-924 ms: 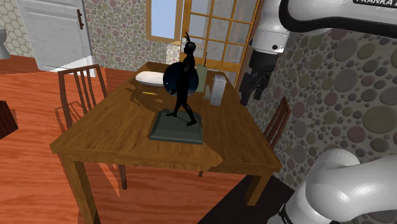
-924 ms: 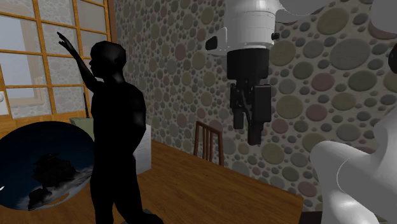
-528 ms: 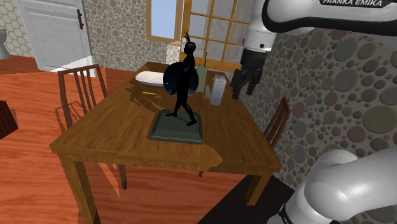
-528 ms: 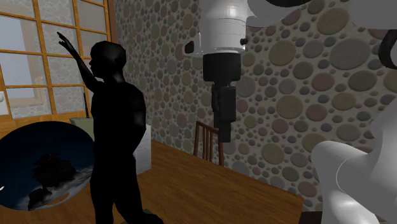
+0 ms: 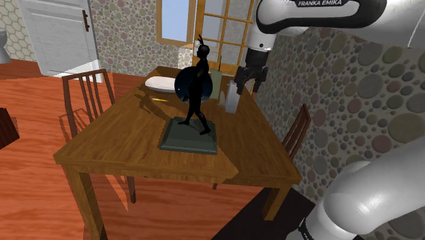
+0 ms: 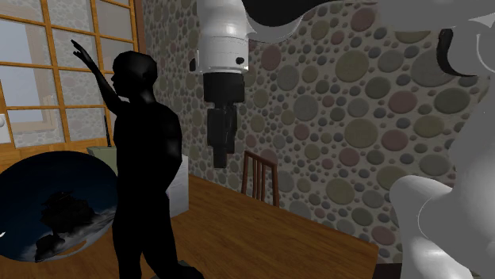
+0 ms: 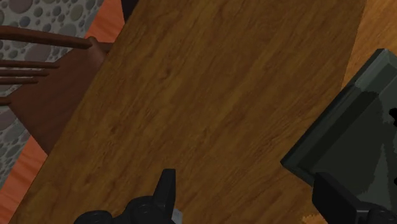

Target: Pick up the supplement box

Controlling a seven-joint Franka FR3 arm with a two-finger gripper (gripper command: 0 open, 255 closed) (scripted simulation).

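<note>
The supplement box (image 5: 232, 97) is a pale upright box at the far side of the wooden table (image 5: 136, 146), toward the shoulder view's right. My gripper (image 5: 248, 84) hangs just above and slightly right of it, open and holding nothing. In the second exterior view the gripper (image 6: 220, 154) points down above the table, with the pale box (image 6: 180, 187) lower to its left, partly hidden by the black statue (image 6: 143, 158). In the wrist view the fingers (image 7: 165, 189) stand well apart over bare wood.
A black figure statue (image 5: 196, 82) on a dark slab base (image 5: 191, 137) stands mid-table, with a dark globe (image 5: 185, 86) and a white dish (image 5: 161, 84) behind it. Chairs (image 5: 85, 95) flank the table. The pebbled wall (image 5: 354, 82) is close on the right.
The arm has swung from beside the pebbled wall toward the shoulder view's left, bringing the gripper over the box. The hand has also turned about its axis. The fingers stayed apart.
</note>
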